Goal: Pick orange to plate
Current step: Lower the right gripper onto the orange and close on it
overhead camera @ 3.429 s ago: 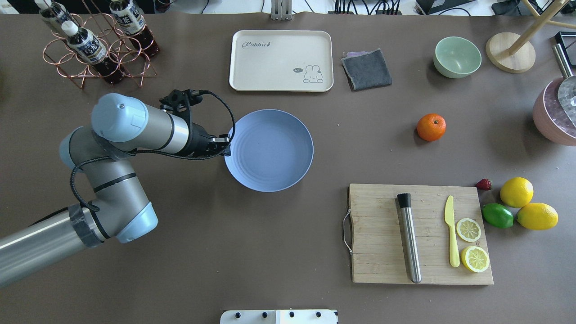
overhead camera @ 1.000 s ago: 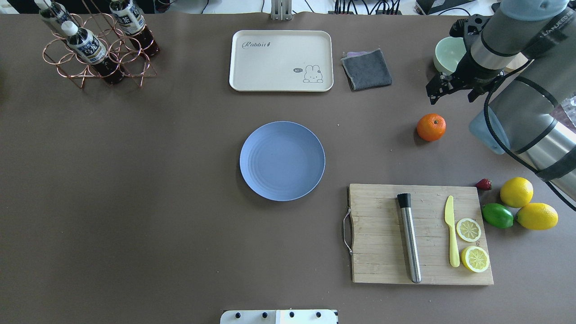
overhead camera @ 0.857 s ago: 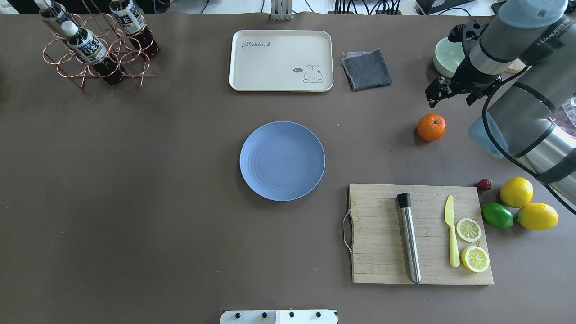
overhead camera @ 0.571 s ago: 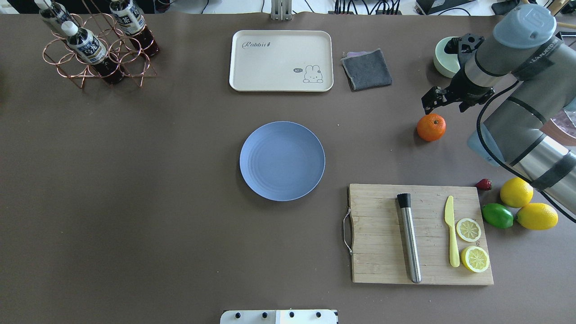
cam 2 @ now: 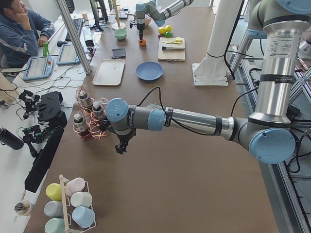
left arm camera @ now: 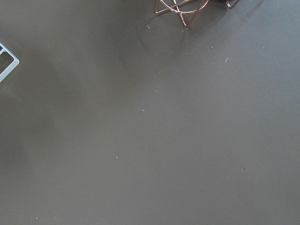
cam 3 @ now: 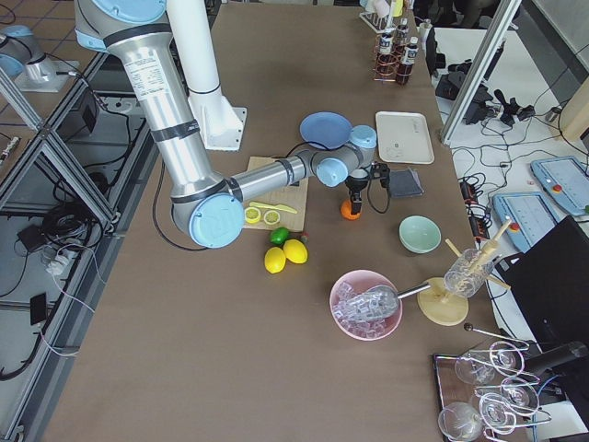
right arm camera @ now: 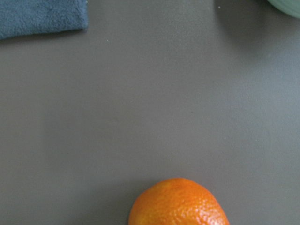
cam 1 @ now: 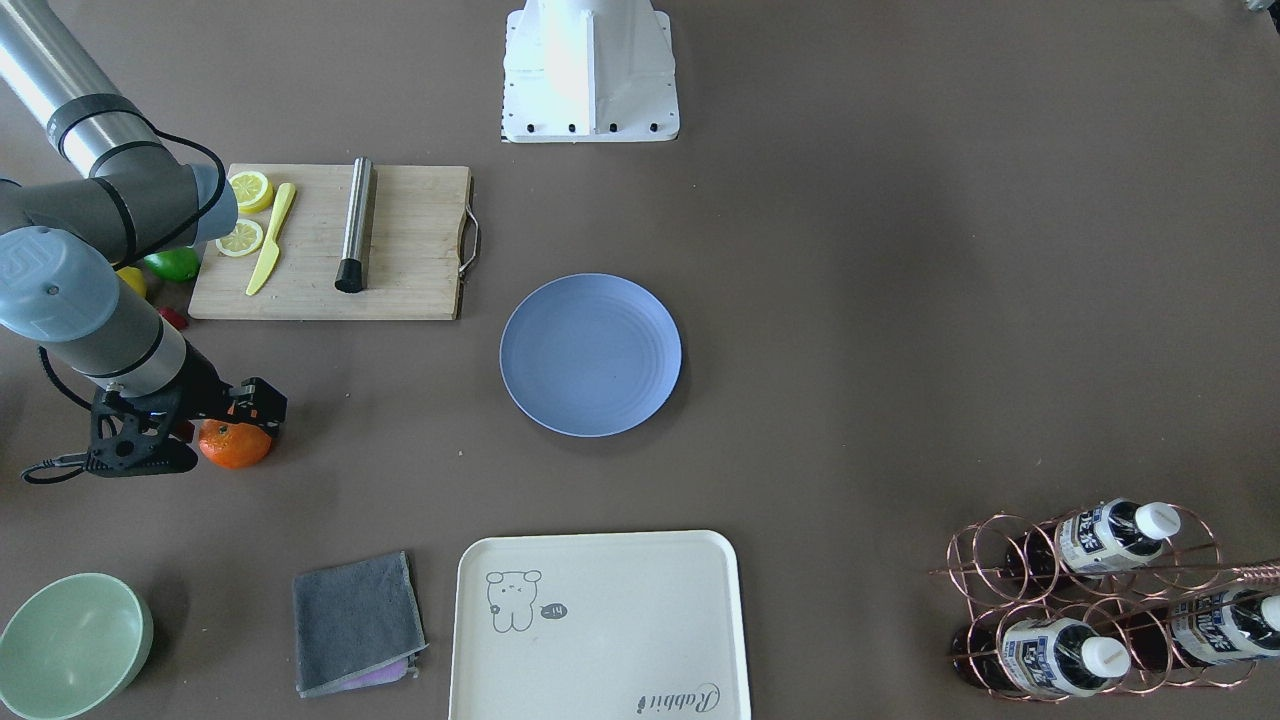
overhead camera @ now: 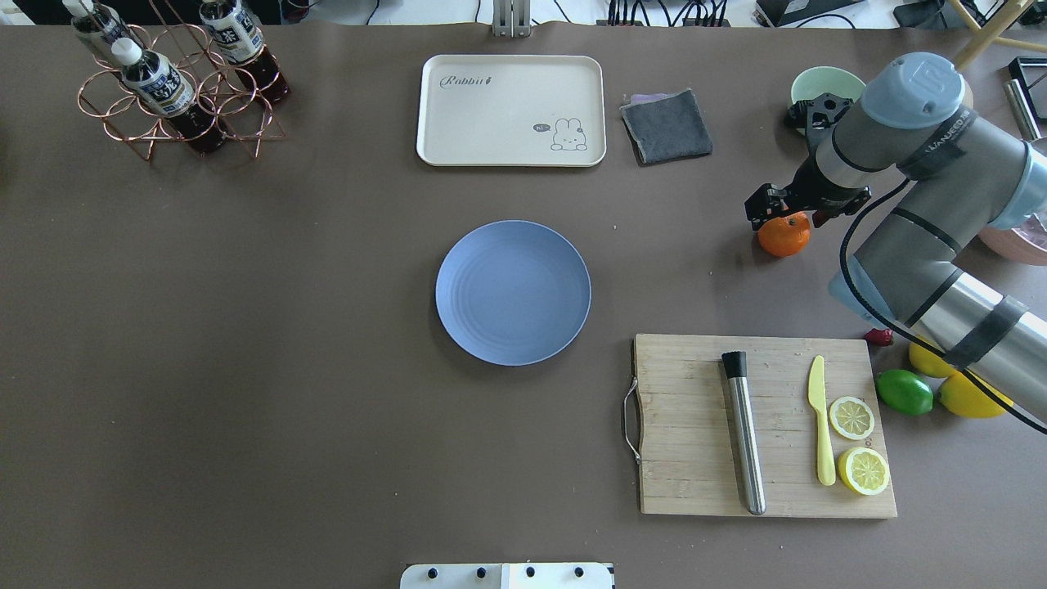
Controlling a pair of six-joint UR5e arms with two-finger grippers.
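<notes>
The orange lies on the brown table to the right of the blue plate, well apart from it. My right gripper hangs just above the orange, open, with one finger on each side of its top. The front-facing view shows the same gripper over the orange. In the right wrist view the orange fills the bottom edge and no fingers show. The plate is bare. My left gripper shows only in the exterior left view, beside the bottle rack; I cannot tell its state.
A cutting board with a steel muddler, yellow knife and lemon slices lies near the orange. Lemons and a lime sit right of it. A green bowl, grey cloth, cream tray and bottle rack line the far side.
The left arm has left the plate and the overhead view; the plate sits slightly further right and nearer. The right arm came in and lowered, open, from beside the bowl onto the orange.
</notes>
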